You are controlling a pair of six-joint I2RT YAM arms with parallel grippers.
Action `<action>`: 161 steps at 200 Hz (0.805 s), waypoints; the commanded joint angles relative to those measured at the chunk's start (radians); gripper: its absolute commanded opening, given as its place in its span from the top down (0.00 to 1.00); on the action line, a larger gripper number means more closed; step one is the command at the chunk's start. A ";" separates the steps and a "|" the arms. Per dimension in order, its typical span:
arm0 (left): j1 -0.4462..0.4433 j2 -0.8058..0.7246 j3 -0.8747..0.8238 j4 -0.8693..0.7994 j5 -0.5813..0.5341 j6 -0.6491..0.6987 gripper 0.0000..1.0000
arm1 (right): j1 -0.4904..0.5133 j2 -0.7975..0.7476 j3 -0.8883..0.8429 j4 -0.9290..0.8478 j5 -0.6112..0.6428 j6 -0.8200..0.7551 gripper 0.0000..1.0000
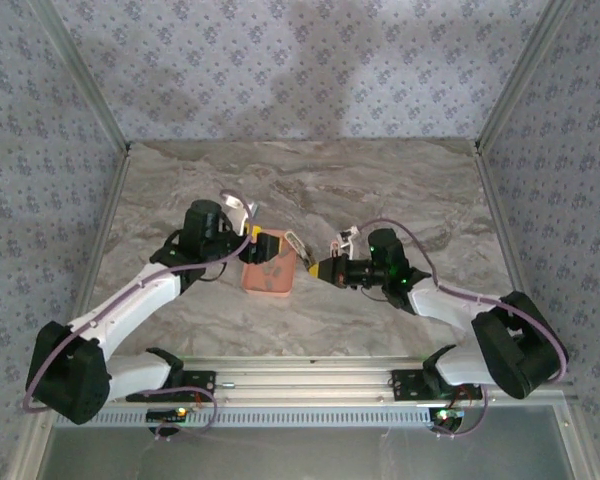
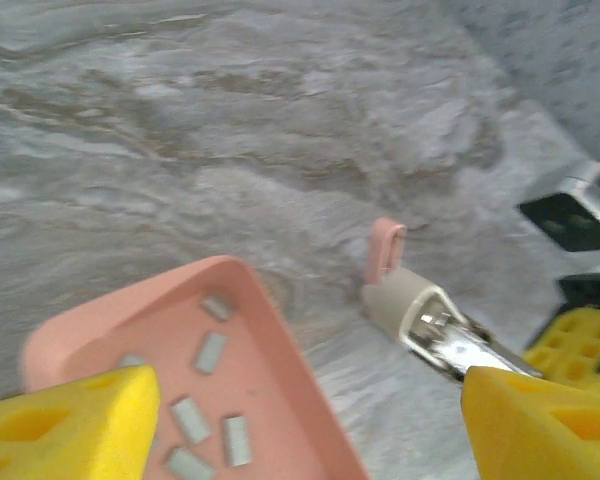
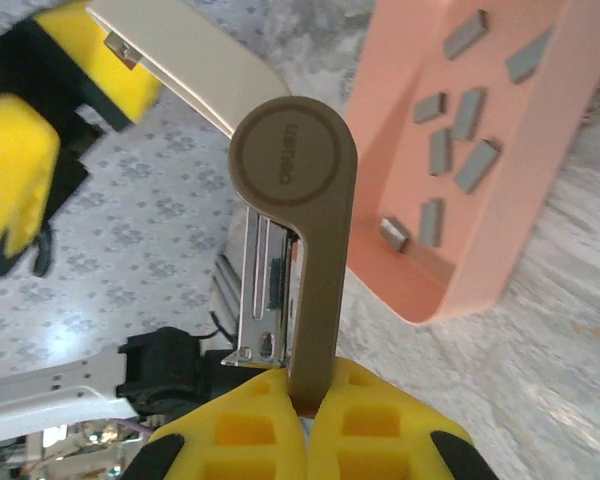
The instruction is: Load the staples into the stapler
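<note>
**Staples: loose in tray, well below the open left gripper**

- Staples (image 2: pixel 211 352): small grey bars lying flat on the floor of the salmon-pink tray (image 2: pixel 130 300). None has been picked up. Their long axes differ from bar to bar, though several run roughly along the tray's length.
- Tray: near the middle of the desk (image 1: pixel 380 190), a little toward the near edge.
- Left gripper (image 2: pixel 305 425): jaws wide apart with nothing between them, hanging high above the tray. The staples lie well below the fingertips. This looks like the nearer arm for a pick. The wrist probably needs turning so the fingers close across one bar's narrow width.
- Right gripper (image 3: pixel 305 410): closed tight on the tan stapler (image 3: pixel 292 200), holding it just beside the tray's right wall. The cover is swung back and the metal channel is exposed. The stapler's long axis points toward the tray's far right corner.
</note>
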 commanded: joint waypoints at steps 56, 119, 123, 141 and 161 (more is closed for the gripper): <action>0.003 0.034 -0.069 0.375 0.230 -0.159 0.27 | -0.005 0.031 -0.017 0.277 -0.087 0.070 1.00; 0.002 0.063 -0.071 0.447 0.247 -0.174 0.39 | -0.003 0.035 -0.018 0.338 -0.121 0.087 1.00; 0.001 0.065 -0.071 0.452 0.250 -0.176 0.40 | -0.003 0.035 -0.018 0.341 -0.122 0.087 1.00; 0.000 0.071 -0.073 0.471 0.263 -0.179 0.45 | -0.003 0.037 -0.017 0.344 -0.128 0.086 1.00; -0.004 0.075 -0.071 0.484 0.269 -0.179 0.47 | 0.001 0.039 -0.014 0.352 -0.137 0.088 1.00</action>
